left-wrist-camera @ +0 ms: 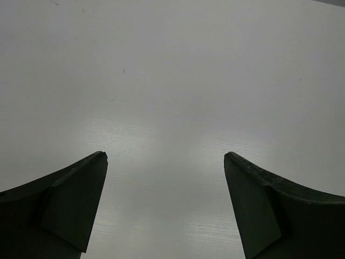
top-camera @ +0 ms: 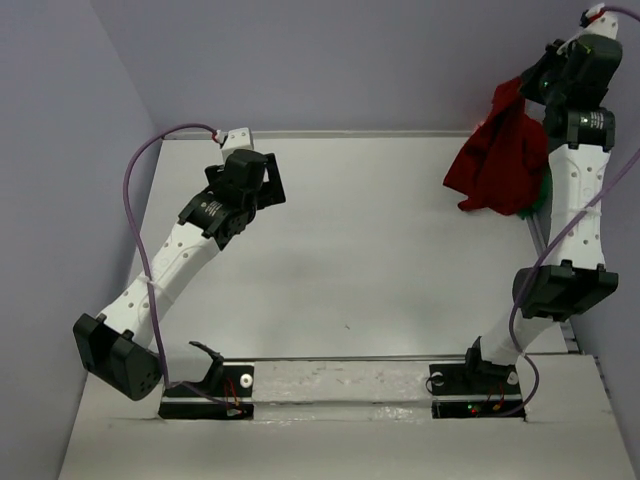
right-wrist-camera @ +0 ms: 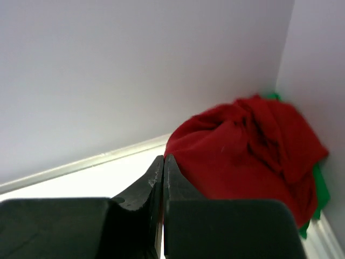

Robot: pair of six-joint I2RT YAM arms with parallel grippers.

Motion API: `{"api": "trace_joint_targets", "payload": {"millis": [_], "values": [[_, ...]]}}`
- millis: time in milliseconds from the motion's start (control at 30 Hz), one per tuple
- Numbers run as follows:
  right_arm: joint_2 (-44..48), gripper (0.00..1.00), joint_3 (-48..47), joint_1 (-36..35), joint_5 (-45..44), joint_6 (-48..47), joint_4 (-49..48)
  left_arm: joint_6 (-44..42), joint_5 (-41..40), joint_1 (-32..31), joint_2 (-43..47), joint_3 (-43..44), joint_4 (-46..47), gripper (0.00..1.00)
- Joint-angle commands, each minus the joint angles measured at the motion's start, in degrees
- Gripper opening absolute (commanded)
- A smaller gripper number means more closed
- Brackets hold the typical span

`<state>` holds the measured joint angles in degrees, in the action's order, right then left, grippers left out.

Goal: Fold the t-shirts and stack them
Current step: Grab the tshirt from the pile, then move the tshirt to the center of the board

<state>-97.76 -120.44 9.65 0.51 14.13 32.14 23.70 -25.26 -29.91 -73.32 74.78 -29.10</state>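
- Hovering over the table (top-camera: 380, 260) at the far left, the left gripper (top-camera: 258, 185) points at a slant. Its jaws are spread wide with nothing between them.
- In the left wrist view, both dark fingers (left-wrist-camera: 70, 210) stand far apart over plain white tabletop.
- The left arm (top-camera: 170, 260) bends from its near-left base toward the far edge, and a purple cable (top-camera: 130, 190) loops off it.
- The dark red t-shirt (top-camera: 495, 160) hangs near the far right corner, held up by the right arm (top-camera: 570, 200). In the right wrist view it shows where the two walls meet.
- The green t-shirt (right-wrist-camera: 322, 189) shows only as slivers, under and behind the red one on its right side.
- The right gripper (right-wrist-camera: 163, 172) is up high by the red cloth's top with its jaws pressed together. Its tips are at the red cloth's left edge — the cloth is pinched between them.
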Motion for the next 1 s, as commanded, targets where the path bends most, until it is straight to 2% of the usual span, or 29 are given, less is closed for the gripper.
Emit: {"api": "trace_joint_targets", "payload": {"millis": [0, 167, 433, 467, 600, 667, 733, 800, 967], "values": [[-2.1, 0.00, -15.1, -0.8, 7.4, -4.9, 7.4, 0.6, -1.2, -0.4, 1.6, -0.7, 1.9, 0.99], [0.5, 0.00, -23.3, -1.8, 16.6, -4.5, 6.4, 1.3, -1.6, -0.4, 2.9, -1.6, 1.9, 0.99], [6.3, 0.00, -25.2, -8.5, 25.4, -4.3, 3.5, 3.3, -4.4, -0.6, 4.4, -2.1, 1.1, 0.99], [6.8, 0.00, -25.5, -8.5, 29.4, -3.2, 2.5, 3.7, -6.7, -0.6, 5.0, -2.1, 0.6, 0.99], [7.8, 0.00, -26.0, -8.5, 34.4, 0.8, 0.6, 5.5, -13.0, -0.5, 7.7, -1.4, 0.5, 0.99], [7.8, 0.00, -25.7, -8.5, 39.0, 4.0, -1.1, 7.4, -19.2, -0.5, 9.2, 0.4, -1.0, 0.99], [7.4, 0.00, -24.3, -9.7, 43.9, 6.2, -2.6, 7.8, -21.8, -0.6, 10.6, 2.7, -1.7, 0.99], [6.4, 0.00, -23.3, -12.0, 47.3, 9.4, -5.1, 7.2, -23.2, -0.5, 11.3, 4.6, -1.7, 0.99], [2.7, 0.00, -25.9, -21.6, 50.7, 9.3, -2.6, 7.8, -28.3, -0.6, 10.4, 8.8, -6.6, 0.99]]}}
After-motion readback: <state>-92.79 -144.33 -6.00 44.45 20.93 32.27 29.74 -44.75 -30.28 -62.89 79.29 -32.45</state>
